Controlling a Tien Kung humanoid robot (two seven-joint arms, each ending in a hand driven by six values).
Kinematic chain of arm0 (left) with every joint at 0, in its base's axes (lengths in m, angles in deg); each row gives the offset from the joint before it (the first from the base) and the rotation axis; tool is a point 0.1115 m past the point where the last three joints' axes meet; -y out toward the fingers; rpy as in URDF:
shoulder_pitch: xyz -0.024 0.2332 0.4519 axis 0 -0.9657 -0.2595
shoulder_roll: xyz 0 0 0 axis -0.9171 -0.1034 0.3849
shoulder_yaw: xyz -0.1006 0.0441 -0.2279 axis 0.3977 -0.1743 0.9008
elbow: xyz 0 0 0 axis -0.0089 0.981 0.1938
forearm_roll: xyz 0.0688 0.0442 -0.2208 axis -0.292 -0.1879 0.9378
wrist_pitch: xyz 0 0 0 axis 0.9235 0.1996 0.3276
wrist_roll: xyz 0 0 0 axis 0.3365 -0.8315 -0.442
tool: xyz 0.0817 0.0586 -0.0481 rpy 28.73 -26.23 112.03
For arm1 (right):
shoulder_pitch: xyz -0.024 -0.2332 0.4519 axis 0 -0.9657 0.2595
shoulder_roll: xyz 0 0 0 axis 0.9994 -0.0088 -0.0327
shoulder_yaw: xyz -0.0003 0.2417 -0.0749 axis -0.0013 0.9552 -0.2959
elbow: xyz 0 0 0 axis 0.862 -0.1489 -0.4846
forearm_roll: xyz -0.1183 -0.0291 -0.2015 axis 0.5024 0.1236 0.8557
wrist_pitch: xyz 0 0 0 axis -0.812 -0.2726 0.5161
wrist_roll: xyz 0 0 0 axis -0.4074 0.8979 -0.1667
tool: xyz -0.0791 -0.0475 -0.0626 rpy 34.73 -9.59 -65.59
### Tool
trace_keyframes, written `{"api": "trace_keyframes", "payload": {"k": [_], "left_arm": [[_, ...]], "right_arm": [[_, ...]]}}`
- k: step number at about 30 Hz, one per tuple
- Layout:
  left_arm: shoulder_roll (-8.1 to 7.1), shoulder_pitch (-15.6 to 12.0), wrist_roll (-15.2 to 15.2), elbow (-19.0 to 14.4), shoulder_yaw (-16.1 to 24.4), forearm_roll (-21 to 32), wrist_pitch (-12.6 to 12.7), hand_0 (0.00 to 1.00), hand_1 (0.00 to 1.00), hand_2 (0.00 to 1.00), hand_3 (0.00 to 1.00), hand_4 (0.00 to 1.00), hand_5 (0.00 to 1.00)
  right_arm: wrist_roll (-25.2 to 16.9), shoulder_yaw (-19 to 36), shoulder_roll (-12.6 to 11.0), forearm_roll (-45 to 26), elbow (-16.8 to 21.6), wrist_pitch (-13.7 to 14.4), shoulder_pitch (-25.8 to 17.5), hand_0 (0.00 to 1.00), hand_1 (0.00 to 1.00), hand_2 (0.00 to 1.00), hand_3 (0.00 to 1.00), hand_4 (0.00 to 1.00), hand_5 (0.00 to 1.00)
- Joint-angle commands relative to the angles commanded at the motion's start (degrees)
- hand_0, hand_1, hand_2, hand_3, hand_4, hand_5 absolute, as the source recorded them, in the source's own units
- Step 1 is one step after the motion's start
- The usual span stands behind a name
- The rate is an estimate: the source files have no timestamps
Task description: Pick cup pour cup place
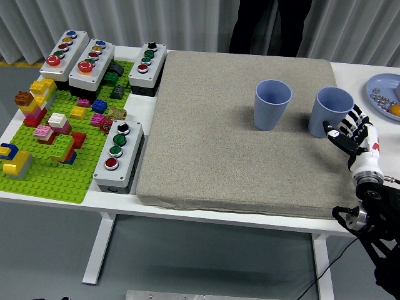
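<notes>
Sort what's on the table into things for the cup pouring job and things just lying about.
For the job: right blue cup, left blue cup, right hand open beside the right cup, grey mat.

Lying about: green brick baseplate with toy bricks, four button boxes, blue plate.

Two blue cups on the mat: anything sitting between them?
Nothing. In the head view the stretch between the left cup and the right cup is bare grey mat. The right robot hand sits at the right cup's outer side, not between them.
</notes>
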Motion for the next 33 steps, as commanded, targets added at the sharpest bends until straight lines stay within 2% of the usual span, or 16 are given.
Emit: {"api": "trace_keyframes", "payload": {"k": [33], "left_arm": [[0.00, 0.08, 0.00, 0.00, -0.07, 0.10, 0.00, 0.770, 0.792, 0.842, 0.749, 0.512, 0.962]], "right_arm": [[0.23, -0.73, 0.59, 0.06, -0.57, 0.04, 0.69, 0.872, 0.827, 0.911, 0.881, 0.805, 0.314]]}}
